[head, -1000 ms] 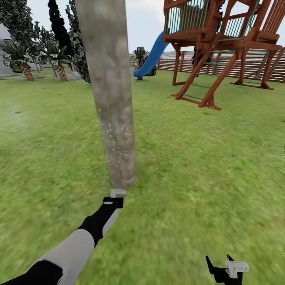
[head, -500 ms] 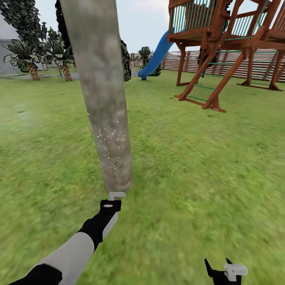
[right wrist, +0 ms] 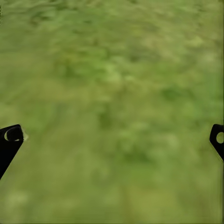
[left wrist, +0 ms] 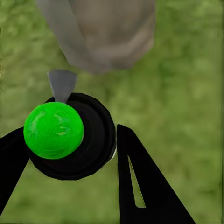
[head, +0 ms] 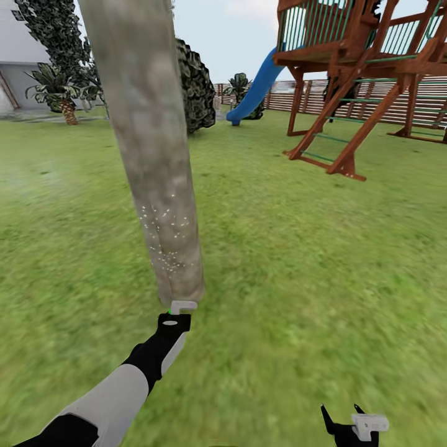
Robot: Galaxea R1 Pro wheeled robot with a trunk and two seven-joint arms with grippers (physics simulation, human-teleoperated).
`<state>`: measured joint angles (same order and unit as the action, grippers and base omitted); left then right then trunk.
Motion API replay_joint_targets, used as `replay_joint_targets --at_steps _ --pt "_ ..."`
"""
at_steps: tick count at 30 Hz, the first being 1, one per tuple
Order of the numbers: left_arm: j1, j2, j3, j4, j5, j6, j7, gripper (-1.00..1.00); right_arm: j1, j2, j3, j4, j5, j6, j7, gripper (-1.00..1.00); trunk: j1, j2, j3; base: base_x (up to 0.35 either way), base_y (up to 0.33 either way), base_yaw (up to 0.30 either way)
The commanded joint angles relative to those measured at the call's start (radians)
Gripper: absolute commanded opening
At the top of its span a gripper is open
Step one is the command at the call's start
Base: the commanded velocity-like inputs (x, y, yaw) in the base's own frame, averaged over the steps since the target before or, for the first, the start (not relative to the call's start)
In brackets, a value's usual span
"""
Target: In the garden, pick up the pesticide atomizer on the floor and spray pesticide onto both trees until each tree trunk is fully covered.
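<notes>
Head view showed your left gripper (head: pixel 176 318) at lower centre, closed around the pesticide atomizer (left wrist: pixel 70 137), its nozzle aimed at the foot of the tree trunk (head: pixel 152 149) just beyond. White pesticide (head: pixel 166 239) specks dotted only the trunk's lower stretch, so most of this trunk, and by my judgement the second tree, remained to cover. Your right gripper (head: pixel 354 428) hung empty, jaws spread wide, over the grass (right wrist: pixel 112 93).

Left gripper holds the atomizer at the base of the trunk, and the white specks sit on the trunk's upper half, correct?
Not quite: in the head view the white specks sit low on the tree trunk, just above its base. The left gripper does hold the atomizer there.
</notes>
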<state>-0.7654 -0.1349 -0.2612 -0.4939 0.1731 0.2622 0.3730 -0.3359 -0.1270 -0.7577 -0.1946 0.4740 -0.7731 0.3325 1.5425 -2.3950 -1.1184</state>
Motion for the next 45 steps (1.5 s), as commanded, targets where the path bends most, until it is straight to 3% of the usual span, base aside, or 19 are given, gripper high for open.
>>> replay_joint_targets --at_steps 1,21,33,45 --pt "0.000 0.000 0.000 0.000 0.000 0.000 0.000 -1.00 0.000 0.000 0.000 0.000 0.000 0.000 0.000 1.00 0.000 0.000 0.000 0.111 -0.264 0.257" --pt "0.000 0.000 -0.001 0.000 -0.002 0.000 0.000 -1.00 0.000 0.001 0.001 0.001 0.000 0.000 0.000 1.00 0.000 0.000 0.000 0.117 -0.263 0.276" --pt "0.000 -0.002 -0.001 0.000 -0.001 0.000 0.000 -1.00 0.000 0.001 0.000 0.000 0.000 0.000 0.000 1.00 0.000 0.000 0.000 0.017 -0.274 0.032" --pt "0.000 -0.002 -0.001 0.000 -0.001 0.000 0.000 -1.00 0.000 0.001 0.001 0.000 0.000 0.000 0.000 1.00 0.000 0.000 0.000 0.000 -0.275 0.262"
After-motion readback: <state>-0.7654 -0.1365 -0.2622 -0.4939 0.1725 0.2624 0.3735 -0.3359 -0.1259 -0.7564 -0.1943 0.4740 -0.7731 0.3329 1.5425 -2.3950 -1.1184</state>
